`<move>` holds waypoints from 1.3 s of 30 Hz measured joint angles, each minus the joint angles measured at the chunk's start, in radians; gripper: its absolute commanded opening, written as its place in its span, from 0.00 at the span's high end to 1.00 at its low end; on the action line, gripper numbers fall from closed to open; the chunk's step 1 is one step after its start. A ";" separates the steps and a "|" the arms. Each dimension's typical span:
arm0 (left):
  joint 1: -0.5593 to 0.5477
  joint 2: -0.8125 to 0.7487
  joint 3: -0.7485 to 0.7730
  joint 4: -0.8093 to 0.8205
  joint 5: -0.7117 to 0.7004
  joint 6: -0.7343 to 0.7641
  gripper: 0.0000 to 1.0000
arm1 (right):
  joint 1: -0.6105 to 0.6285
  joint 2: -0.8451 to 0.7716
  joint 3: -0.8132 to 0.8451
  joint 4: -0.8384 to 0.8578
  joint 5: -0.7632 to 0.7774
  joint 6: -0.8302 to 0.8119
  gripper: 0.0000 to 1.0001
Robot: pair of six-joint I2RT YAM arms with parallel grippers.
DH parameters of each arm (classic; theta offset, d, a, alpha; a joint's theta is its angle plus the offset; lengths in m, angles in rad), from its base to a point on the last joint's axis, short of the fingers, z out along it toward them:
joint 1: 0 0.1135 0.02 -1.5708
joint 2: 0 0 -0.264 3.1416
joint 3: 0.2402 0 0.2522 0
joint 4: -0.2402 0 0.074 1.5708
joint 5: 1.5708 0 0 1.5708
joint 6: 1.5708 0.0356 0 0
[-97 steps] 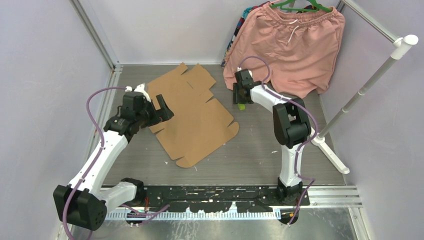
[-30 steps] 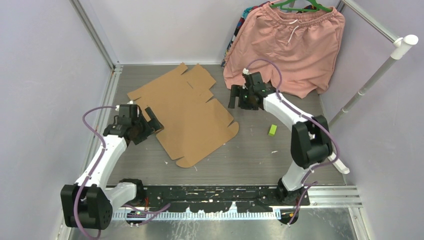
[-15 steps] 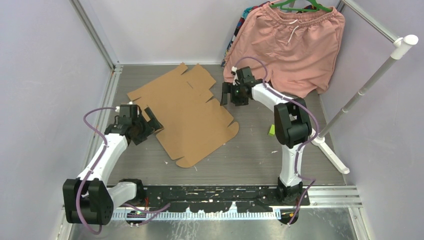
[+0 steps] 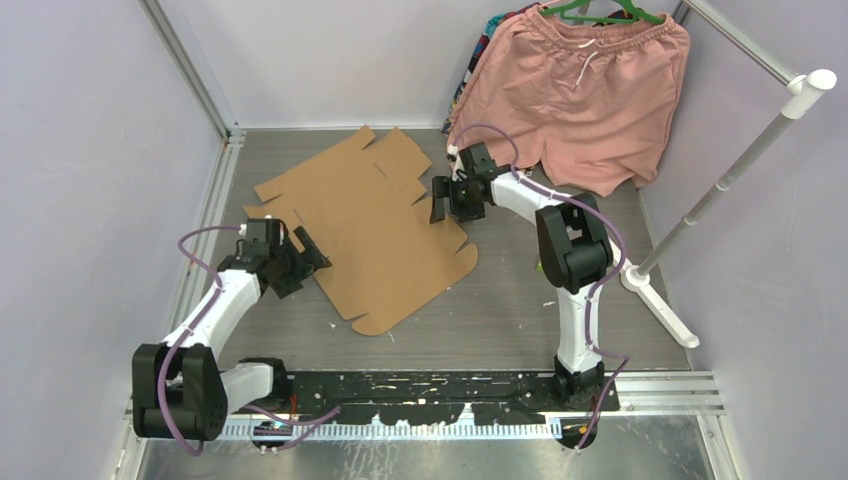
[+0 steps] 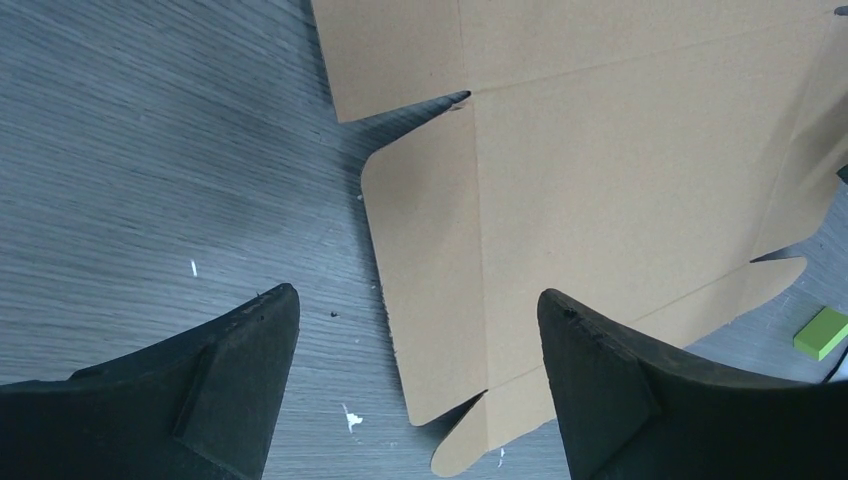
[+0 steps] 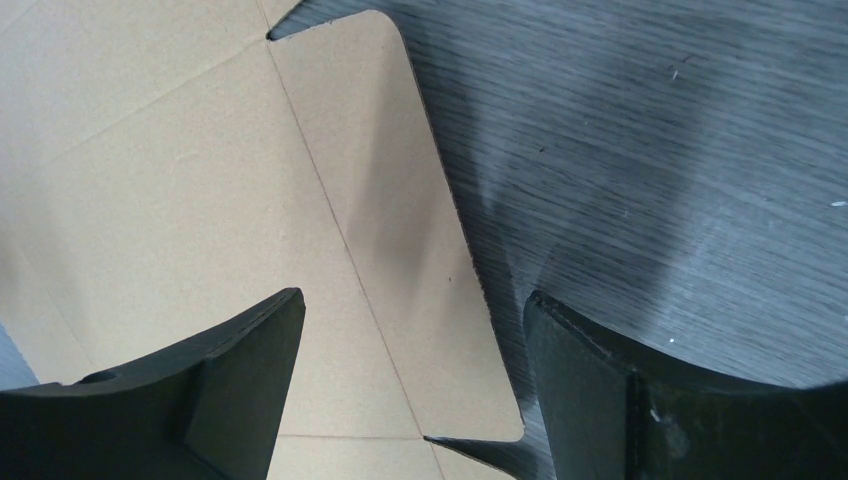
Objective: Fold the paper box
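The paper box (image 4: 375,225) is a flat brown cardboard sheet with flaps and notches, lying on the grey table. My left gripper (image 4: 303,256) hovers open at the sheet's left edge. In the left wrist view its jaws (image 5: 415,293) straddle a rounded side flap of the cardboard (image 5: 620,170) from above. My right gripper (image 4: 447,200) hovers open at the sheet's right edge, near a notch. The right wrist view shows a rounded flap of the cardboard (image 6: 180,180) between that gripper's (image 6: 412,296) fingers. Neither gripper holds anything.
Pink shorts (image 4: 590,100) hang on a hanger at the back right, just behind the right arm. A white rack pole (image 4: 740,160) and its foot (image 4: 660,300) stand at the right. A small green block (image 5: 822,333) lies on the table right of the sheet.
The right gripper let go of the green block, then swung left to the sheet's right edge. The left gripper drew nearer along the sheet's left edge, its jaws narrowing slightly.
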 measured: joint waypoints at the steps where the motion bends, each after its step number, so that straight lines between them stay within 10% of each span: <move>1: 0.000 0.002 -0.001 0.004 0.001 0.000 0.11 | 0.001 0.000 -0.003 0.002 0.000 -0.003 0.15; 24: 0.002 0.133 0.105 0.063 -0.114 0.001 0.10 | 0.002 0.022 0.190 0.000 0.053 -0.022 0.15; 32: 0.002 0.236 0.113 0.097 -0.117 -0.007 0.37 | 0.002 0.143 0.356 0.013 0.037 -0.029 0.27; 39: 0.002 0.240 0.124 0.113 -0.140 -0.003 0.38 | 0.002 0.236 0.423 0.001 0.021 -0.029 0.31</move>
